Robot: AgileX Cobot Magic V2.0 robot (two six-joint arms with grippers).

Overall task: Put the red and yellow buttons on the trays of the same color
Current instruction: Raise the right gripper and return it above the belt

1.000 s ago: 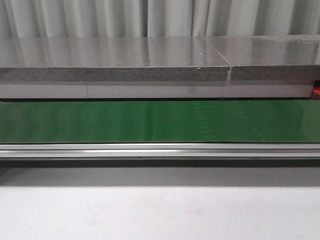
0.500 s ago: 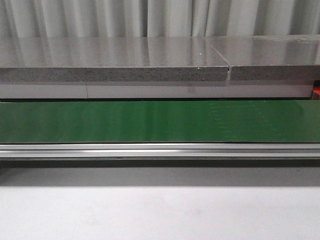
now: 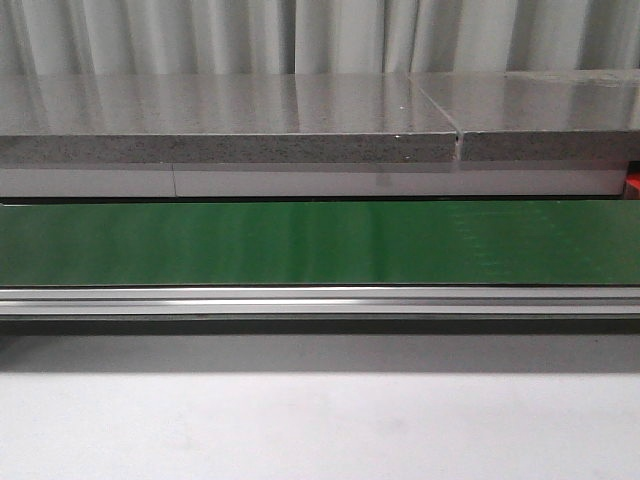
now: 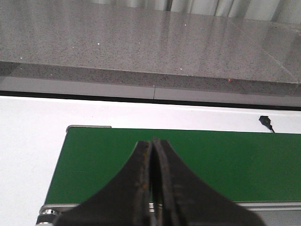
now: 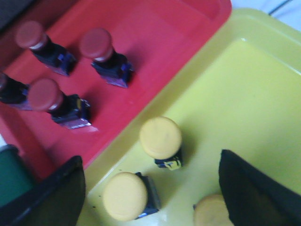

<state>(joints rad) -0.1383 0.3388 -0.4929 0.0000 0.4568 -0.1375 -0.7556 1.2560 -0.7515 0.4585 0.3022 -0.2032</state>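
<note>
In the right wrist view, a red tray (image 5: 155,42) holds several red buttons, among them one (image 5: 96,44), another (image 5: 29,34) and a third (image 5: 44,94). Beside it, a yellow tray (image 5: 254,94) holds three yellow buttons (image 5: 161,137) (image 5: 125,196) (image 5: 211,212). My right gripper (image 5: 150,183) hangs open above the yellow tray with nothing held; the yellow buttons lie below, between its fingers. My left gripper (image 4: 153,141) is shut and empty over the green belt (image 4: 235,160). Neither gripper nor button shows in the front view, only a corner of the red tray at its right edge.
The green conveyor belt (image 3: 320,243) runs across the front view with a metal rail (image 3: 320,300) along its near side. Behind it stands a grey stone counter (image 3: 230,110). A small black plug (image 4: 266,122) lies on the white surface by the belt.
</note>
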